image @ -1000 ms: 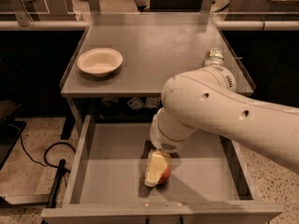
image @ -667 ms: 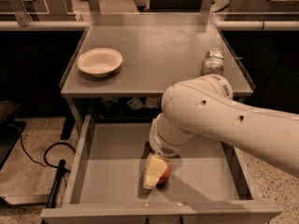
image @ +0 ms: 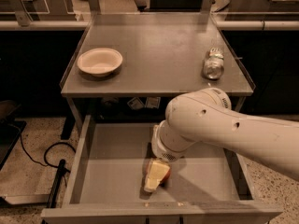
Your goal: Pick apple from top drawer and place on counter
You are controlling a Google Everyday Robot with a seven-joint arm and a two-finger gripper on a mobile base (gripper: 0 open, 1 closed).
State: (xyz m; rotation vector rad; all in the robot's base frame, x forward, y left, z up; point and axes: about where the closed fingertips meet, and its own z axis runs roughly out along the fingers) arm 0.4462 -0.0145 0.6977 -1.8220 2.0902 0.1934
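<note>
Camera view: down in the open drawer [image: 110,171], end effector [image: 156,178] right against the apple [image: 164,171], near the front wall; open or closed, cannot tell. Bulky arm [image: 224,125] blocking the drawer's right half. Up on the worktop [image: 159,41]: bowl [image: 99,61] left, toppled bottle [image: 213,63] right, perhaps glass; label unreadable.

gripper [image: 154,180] in drawer [image: 112,162], apple [image: 164,171] partly hidden
</note>
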